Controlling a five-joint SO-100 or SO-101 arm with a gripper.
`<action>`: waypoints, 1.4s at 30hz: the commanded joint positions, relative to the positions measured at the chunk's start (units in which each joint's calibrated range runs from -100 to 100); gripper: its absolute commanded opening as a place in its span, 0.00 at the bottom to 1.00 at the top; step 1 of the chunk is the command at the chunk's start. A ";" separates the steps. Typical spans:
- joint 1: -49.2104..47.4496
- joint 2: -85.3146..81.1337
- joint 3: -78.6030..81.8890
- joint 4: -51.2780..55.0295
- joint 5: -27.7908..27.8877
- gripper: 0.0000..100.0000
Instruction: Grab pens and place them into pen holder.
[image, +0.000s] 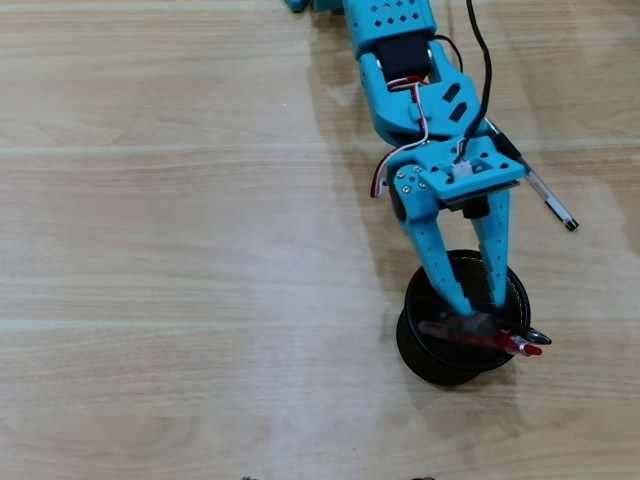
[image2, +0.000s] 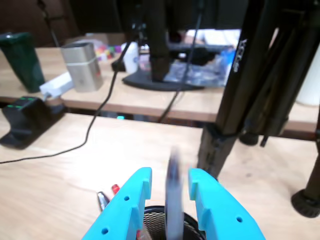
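Note:
The black mesh pen holder stands on the wooden table, and its rim shows at the bottom of the wrist view. My gripper hangs right over its mouth. In the wrist view the gripper is open, with a motion-blurred pen upright between the fingers and a gap on each side of it. A red pen and a grey-tipped pen lean out over the holder's rim; their tips also show left of the fingers. Another clear-barrelled pen lies on the table, partly under the wrist.
Black tripod legs stand just beyond the holder in the wrist view. A black cable runs across the table. A farther desk holds a black stand and a silver box. Bare wood lies left of the arm.

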 joint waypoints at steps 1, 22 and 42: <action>0.96 -0.91 -3.55 -1.31 0.61 0.10; -22.59 -12.24 -10.61 99.16 10.34 0.11; -27.83 14.13 -11.16 73.81 0.30 0.16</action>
